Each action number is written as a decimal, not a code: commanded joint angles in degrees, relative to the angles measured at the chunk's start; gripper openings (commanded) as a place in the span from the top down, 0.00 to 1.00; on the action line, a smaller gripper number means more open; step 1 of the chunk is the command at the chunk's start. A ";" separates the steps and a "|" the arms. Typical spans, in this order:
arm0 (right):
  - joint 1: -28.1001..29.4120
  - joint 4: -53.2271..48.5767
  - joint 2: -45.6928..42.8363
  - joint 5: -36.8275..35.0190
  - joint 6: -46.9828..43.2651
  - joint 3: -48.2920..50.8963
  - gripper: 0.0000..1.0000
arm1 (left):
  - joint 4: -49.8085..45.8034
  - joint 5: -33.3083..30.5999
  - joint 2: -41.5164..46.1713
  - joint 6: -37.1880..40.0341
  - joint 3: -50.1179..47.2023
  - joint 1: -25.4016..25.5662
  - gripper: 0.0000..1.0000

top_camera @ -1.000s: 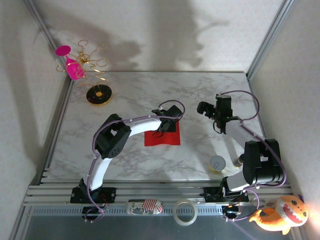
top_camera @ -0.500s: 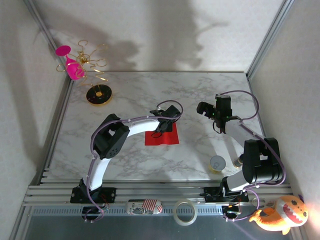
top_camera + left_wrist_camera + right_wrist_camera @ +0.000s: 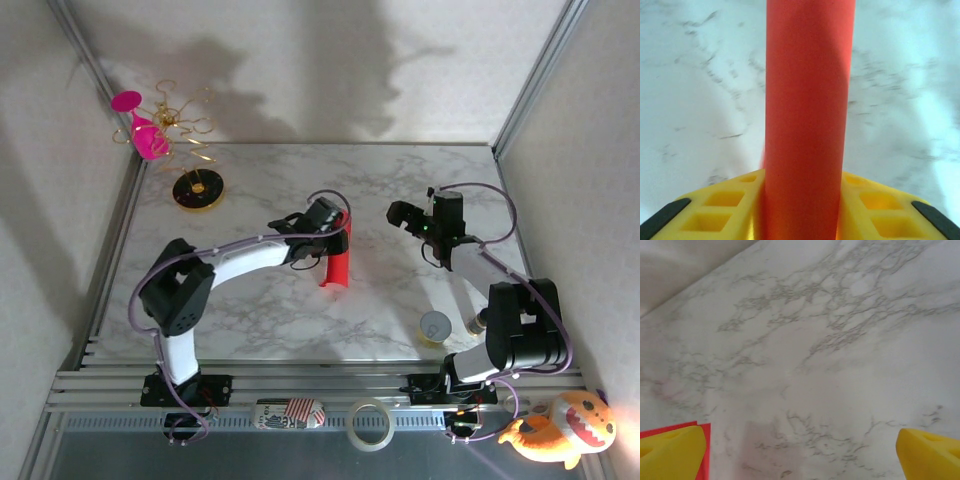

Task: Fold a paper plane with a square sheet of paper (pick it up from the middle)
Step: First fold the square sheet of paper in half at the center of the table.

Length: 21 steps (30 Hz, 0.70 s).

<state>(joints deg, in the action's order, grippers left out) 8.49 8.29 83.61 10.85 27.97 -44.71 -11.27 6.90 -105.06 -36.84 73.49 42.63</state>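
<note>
The square sheet of paper (image 3: 336,258) is bright red and hangs bowed into a narrow arch above the middle of the marble table (image 3: 250,310). My left gripper (image 3: 326,226) is shut on its middle. In the left wrist view the sheet of paper (image 3: 807,110) rises as a tall red band, pinched between the two yellow fingers (image 3: 720,205), with my left gripper (image 3: 805,212) closed round it. My right gripper (image 3: 404,214) hovers open to the right of the sheet, apart from it. From the right wrist, my right gripper (image 3: 800,460) stands wide with bare marble between the fingertips, and a red edge of the paper (image 3: 707,450) shows at the lower left.
A pink wine glass (image 3: 142,135) hangs on a gold wire stand (image 3: 197,189) at the back left. A small round can (image 3: 435,327) stands near the right arm's base. A tape roll (image 3: 368,423), a striped object (image 3: 290,412) and a plush toy (image 3: 560,428) lie off the table's front edge.
The left gripper has closed on the middle of the flat sheet and raised it, so the sheet now hangs bowed and narrow. The left arm's elbow swung left. The right gripper edged left.
</note>
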 commanded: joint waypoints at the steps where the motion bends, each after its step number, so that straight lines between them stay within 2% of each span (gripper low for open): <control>1: -0.23 5.90 -2.09 6.59 4.41 2.08 0.04 | 11.48 11.89 3.93 -0.34 -5.55 -3.65 0.65; 4: 0.40 9.96 -0.86 12.55 7.97 3.45 0.08 | 17.91 18.11 4.46 -1.78 -9.67 -6.57 0.64; 9: 4.00 16.86 2.44 18.13 13.76 5.33 0.16 | 17.59 22.55 0.33 -1.41 -10.56 -10.62 0.66; 18: 12.59 17.55 9.96 17.69 17.42 3.14 0.35 | 15.25 21.33 -3.56 1.88 -13.06 -14.14 0.69; 21: 15.66 10.83 12.51 12.11 17.38 -0.27 0.45 | 14.54 20.46 -4.08 2.80 -13.63 -14.50 0.70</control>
<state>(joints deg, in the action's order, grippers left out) 22.22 22.83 94.37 26.52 44.31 -41.58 3.86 27.24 -108.62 -36.12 60.47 28.62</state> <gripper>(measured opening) 0.556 0.305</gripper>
